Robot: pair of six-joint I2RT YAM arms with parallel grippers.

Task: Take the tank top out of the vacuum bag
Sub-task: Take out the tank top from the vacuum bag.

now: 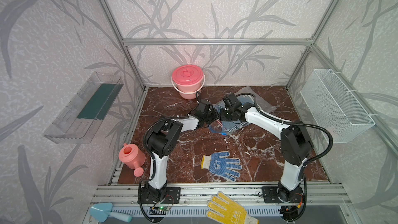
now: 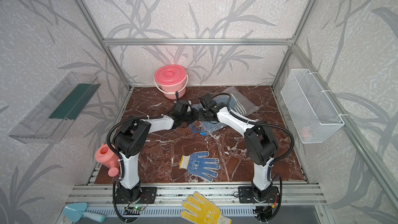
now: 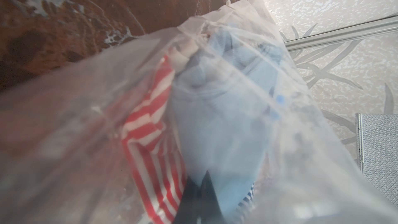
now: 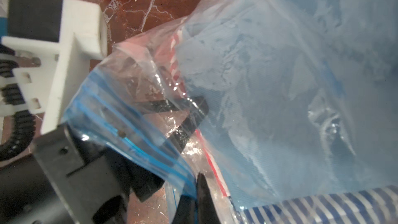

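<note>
vacuum bag: crinkly clear film, blue zip strip, lies mid-back on marble table. Inside: pale blue cloth, red-white striped cloth. right gripper pinches zip edge. left gripper closed, tips behind film, grip unclear.

Robot test cell dressed like a home corner — aluminium frame holds leaf-print wallpaper panels around a marble-look table. Left arm and right arm bolted to a slotted rail along the table's near edge. Garden props — pink bucket at the table's far edge, watering can at its left edge.
</note>
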